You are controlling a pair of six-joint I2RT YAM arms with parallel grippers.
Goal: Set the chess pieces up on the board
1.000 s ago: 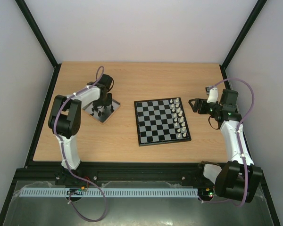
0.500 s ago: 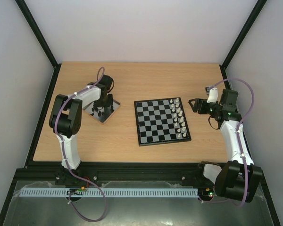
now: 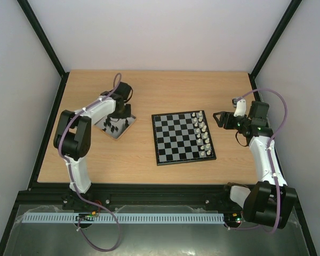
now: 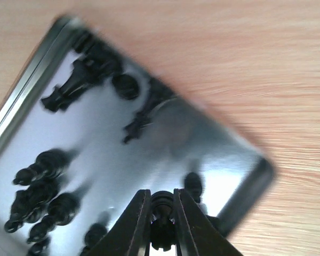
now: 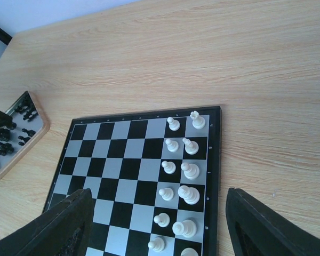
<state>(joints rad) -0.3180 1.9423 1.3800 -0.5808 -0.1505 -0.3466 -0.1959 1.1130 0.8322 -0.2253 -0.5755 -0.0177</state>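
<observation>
my left end effector [image 4: 161,198] is pinched shut on one black piece [image 4: 162,221], caught between the fingertips just above a corner of the grey tray [image 4: 112,176]. the other black pieces [image 4: 42,186] lie scattered ahead of it and to its left in the tray. this looks like a pick of one man for the board's bare side. my right end effector [image 5: 160,224] hangs with jaws spread wide and nothing in them, probably waiting clear of the work. the board [image 5: 122,160] lies below and ahead of it on the bench [image 5: 256,64]. the white pieces [image 5: 181,170] stand in two files along the edge nearest it, and that side looks finished.
</observation>
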